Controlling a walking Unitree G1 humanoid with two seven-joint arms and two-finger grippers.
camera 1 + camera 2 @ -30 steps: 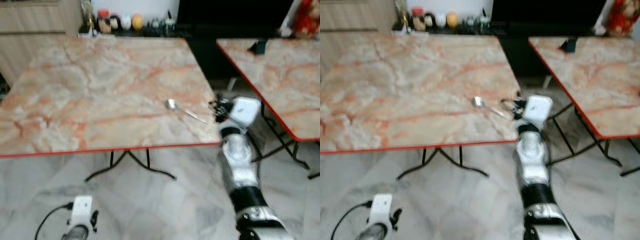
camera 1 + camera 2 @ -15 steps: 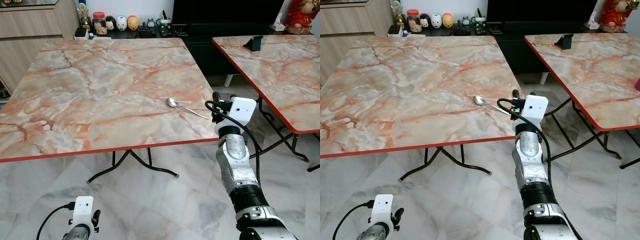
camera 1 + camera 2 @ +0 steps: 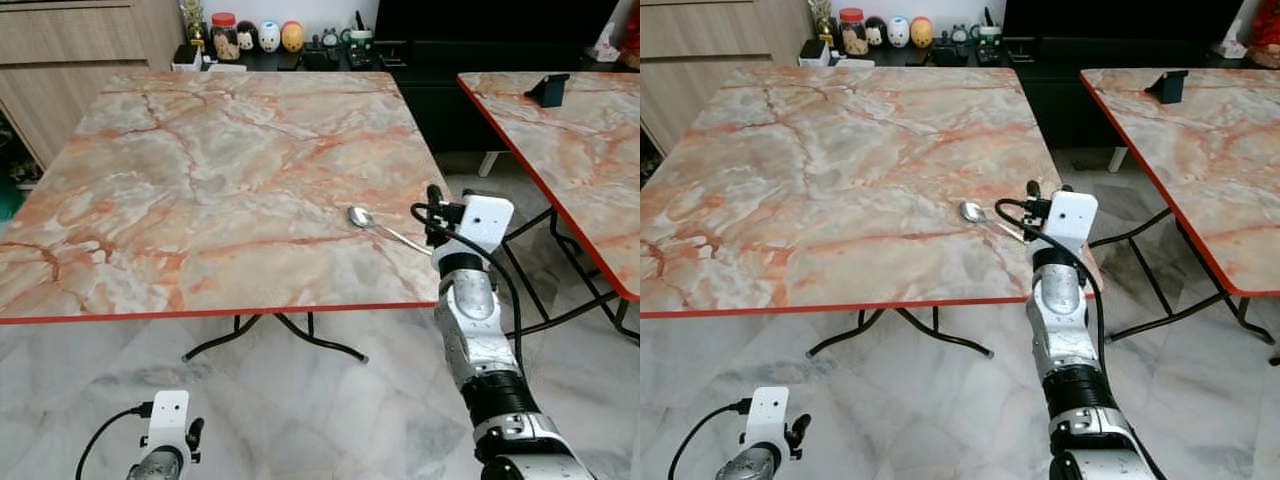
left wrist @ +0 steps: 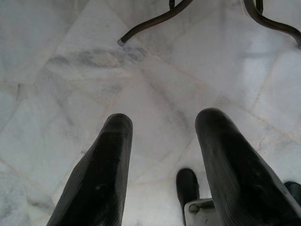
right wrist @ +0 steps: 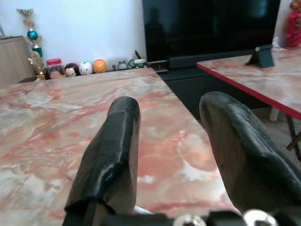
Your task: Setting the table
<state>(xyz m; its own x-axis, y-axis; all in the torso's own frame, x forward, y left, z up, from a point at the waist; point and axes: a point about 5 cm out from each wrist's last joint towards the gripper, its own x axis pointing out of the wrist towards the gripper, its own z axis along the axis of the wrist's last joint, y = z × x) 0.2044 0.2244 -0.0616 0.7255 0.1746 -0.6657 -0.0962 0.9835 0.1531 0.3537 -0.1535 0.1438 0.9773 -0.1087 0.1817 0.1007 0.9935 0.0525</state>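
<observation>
A metal spoon [image 3: 380,228] lies on the marble table [image 3: 220,170] near its front right corner, bowl toward the table's middle and handle toward the right edge. My right gripper [image 3: 434,214] is at that edge, right beside the handle's end. It is open, and in the right wrist view its fingers [image 5: 115,150] point across the tabletop with nothing between them. My left gripper [image 4: 162,125] hangs low at the left, open over the floor. The left arm [image 3: 165,440] is below the table's front edge.
A second marble table [image 3: 590,140] stands to the right, with a narrow gap between the two and a small dark stand [image 3: 548,90] on it. Jars and figurines [image 3: 260,36] line a cabinet behind. Black folding table legs [image 3: 300,335] stand on the marble floor.
The camera has moved, so the whole scene now sits a little further right and the blur has cleared. The right gripper stays open by the spoon's handle; the spoon has not moved.
</observation>
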